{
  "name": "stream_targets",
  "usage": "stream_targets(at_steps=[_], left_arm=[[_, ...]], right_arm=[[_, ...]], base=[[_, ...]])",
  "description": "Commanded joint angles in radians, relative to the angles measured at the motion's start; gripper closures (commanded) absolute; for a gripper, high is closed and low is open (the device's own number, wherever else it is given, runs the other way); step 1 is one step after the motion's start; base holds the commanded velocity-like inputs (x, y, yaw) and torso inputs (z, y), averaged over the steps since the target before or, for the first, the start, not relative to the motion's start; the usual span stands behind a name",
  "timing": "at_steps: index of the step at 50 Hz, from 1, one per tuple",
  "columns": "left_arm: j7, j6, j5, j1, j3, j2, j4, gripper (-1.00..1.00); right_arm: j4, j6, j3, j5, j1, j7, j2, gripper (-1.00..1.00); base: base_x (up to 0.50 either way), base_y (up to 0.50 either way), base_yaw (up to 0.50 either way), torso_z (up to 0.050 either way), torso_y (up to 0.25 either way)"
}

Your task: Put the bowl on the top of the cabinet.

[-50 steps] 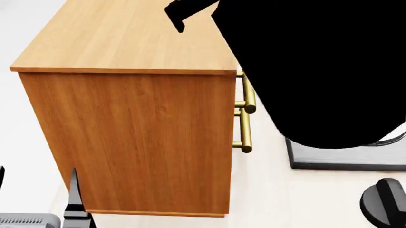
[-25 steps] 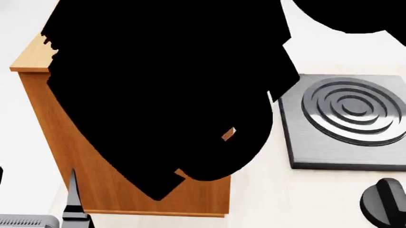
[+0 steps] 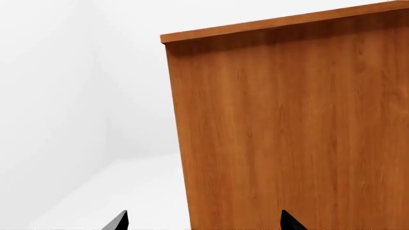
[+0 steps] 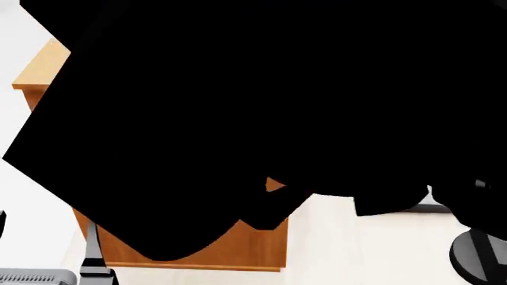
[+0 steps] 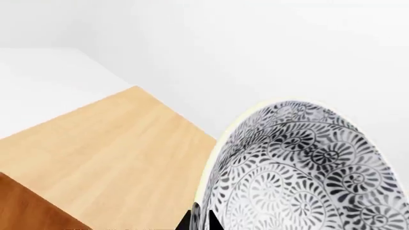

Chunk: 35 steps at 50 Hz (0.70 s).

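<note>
The bowl (image 5: 307,167), white with a dense grey-black floral pattern, is tilted on edge in the right wrist view. My right gripper (image 5: 204,220) is shut on its rim, one finger on each side. It holds the bowl above the cabinet's light wood top (image 5: 108,158). In the head view a large black shape, my right arm, hides the bowl and most of the cabinet (image 4: 237,243). My left gripper (image 3: 204,223) is open and empty, facing the cabinet's orange-brown side (image 3: 288,134). It is low at the left of the head view (image 4: 46,243).
A black knob (image 4: 475,255) stands at the lower right of the pale counter (image 4: 357,249). A grey ribbed part (image 4: 32,276) sits at the lower left corner. White walls stand behind the cabinet (image 5: 255,48).
The black shape of my right arm has spread across the head view. It now covers the cabinet's top and the grey ringed hob plate that showed at the right.
</note>
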Motion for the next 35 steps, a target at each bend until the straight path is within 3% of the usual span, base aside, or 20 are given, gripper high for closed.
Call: stream_targets(at_steps=[1,11,35], left_arm=[[0.0,0.007,0.001,-0.001,0.005,0.0,-0.014,-1.0],[0.002,0.021,-0.002,-0.009,0.005,0.002,-0.047,-1.0],[0.003,0.035,-0.008,-0.009,0.008,-0.003,-0.064,-1.0]], right_arm=[[0.012,0.004,-0.029,-0.095,-0.048,-0.06,-0.028,1.0],[0.068,-0.004,-0.062,-0.249,-0.096,-0.181,-0.043,1.0],[0.103,-0.048,-0.114,-0.387,-0.155,-0.256,-0.1,1.0]], base=[[0.0,0.0,0.0,0.0,0.0],[0.0,0.0,0.0,0.0,0.0],[0.0,0.0,0.0,0.0,0.001]])
